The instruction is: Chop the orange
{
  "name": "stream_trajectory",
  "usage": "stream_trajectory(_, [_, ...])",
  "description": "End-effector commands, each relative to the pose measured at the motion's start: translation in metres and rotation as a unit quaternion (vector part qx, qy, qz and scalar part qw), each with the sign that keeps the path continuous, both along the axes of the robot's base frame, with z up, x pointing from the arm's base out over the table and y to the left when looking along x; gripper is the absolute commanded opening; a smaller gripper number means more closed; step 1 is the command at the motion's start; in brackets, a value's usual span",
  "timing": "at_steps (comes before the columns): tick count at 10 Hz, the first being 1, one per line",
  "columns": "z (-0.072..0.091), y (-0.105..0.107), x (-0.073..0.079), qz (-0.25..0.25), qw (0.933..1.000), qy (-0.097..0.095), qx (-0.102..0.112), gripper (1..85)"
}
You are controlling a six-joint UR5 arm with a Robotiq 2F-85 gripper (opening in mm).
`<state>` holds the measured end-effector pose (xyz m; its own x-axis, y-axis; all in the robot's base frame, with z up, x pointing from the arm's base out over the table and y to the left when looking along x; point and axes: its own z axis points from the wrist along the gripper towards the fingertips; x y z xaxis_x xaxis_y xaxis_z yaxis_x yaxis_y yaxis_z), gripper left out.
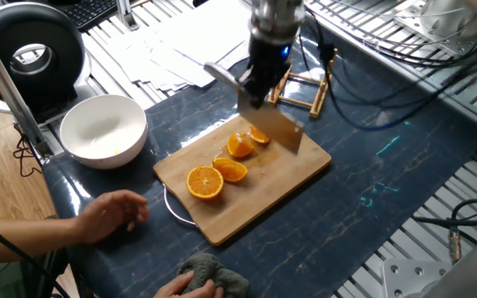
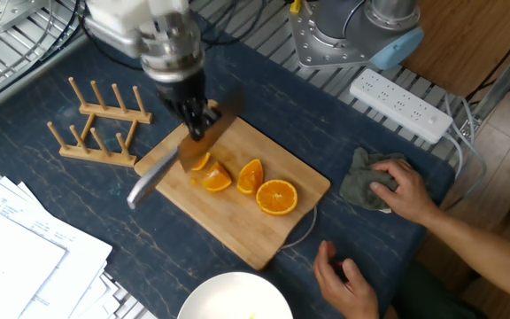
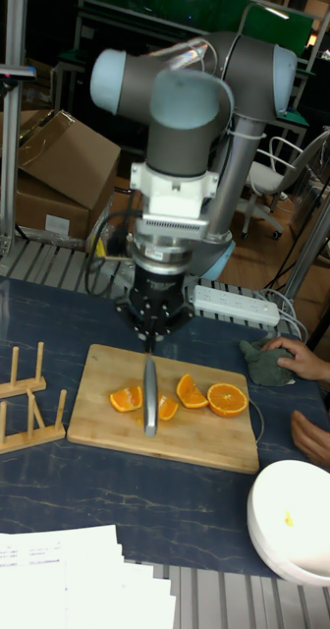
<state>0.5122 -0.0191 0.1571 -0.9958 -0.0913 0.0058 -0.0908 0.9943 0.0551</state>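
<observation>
Two pieces of the orange lie on the wooden cutting board (image 1: 251,207): a chunk (image 1: 239,147) and a smaller slice (image 1: 259,136) beside it. In the tall fixed view these pieces (image 3: 127,398) (image 3: 166,406) sit on either side of the knife (image 3: 150,393). My gripper (image 1: 253,85) (image 2: 198,121) (image 3: 150,339) is shut on the knife, holding its blade (image 1: 274,131) (image 2: 209,140) tilted a little above the pieces. A slim wedge (image 1: 231,170) and a round half (image 1: 205,182) lie farther along the board.
A white bowl (image 1: 104,130) stands beside the board and a wooden peg rack (image 2: 96,128) behind it. A person's hands rest near the board's end, one (image 2: 405,190) on a grey cloth (image 2: 359,182). Papers (image 1: 180,41) and a power strip (image 2: 401,106) lie at the table's edges.
</observation>
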Motion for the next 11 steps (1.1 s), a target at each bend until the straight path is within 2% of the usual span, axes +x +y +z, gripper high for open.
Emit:
stream_trajectory(1, [0.025,-0.065,-0.004,0.098,0.9890,0.008,-0.111,1.3])
stream_trajectory(3, [0.040,-0.110,0.003,0.151,0.9714,0.002,-0.183,1.3])
stream_trajectory(4, [0.045,-0.123,0.005,0.167,0.9647,-0.003,-0.204,1.3])
stream_trajectory(7, [0.031,-0.132,0.018,0.198,0.9622,-0.017,-0.187,1.3])
stream_trajectory(9, [0.017,-0.142,0.035,0.227,0.9572,-0.029,-0.177,1.3])
stream_trajectory(11, [0.004,-0.147,0.049,0.239,0.9542,-0.039,-0.176,1.3])
